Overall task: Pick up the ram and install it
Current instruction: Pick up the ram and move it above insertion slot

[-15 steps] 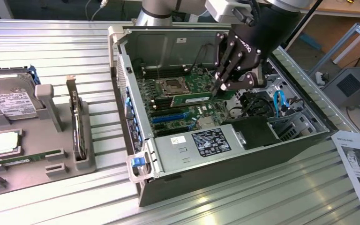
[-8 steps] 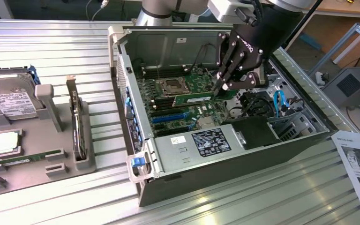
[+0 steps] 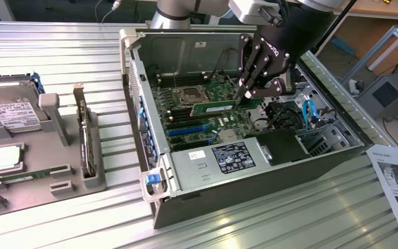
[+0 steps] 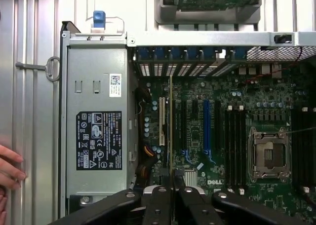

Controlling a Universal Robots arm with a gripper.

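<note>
Green against the dark inside of the open computer case (image 3: 185,207), the ram (image 3: 219,108) is clenched in your gripper (image 3: 256,94); the black fingers (image 3: 249,67) pinch the end of the stick nearer the exterior view's right. You are holding it on edge over the motherboard (image 3: 216,124), between the processor socket (image 3: 187,95) and the power supply (image 3: 219,155). From the wrist view you see the ram (image 4: 170,126) edge-on as a thin line just beside the white slot (image 4: 161,121). Whether it touches the board you cannot tell. On the grey tray (image 3: 40,194) at the exterior view's left lie a second green stick (image 3: 29,174) and a hard drive (image 3: 12,111). A person's fingertips (image 4: 10,173) rest on the slatted metal table (image 3: 60,52).
</note>
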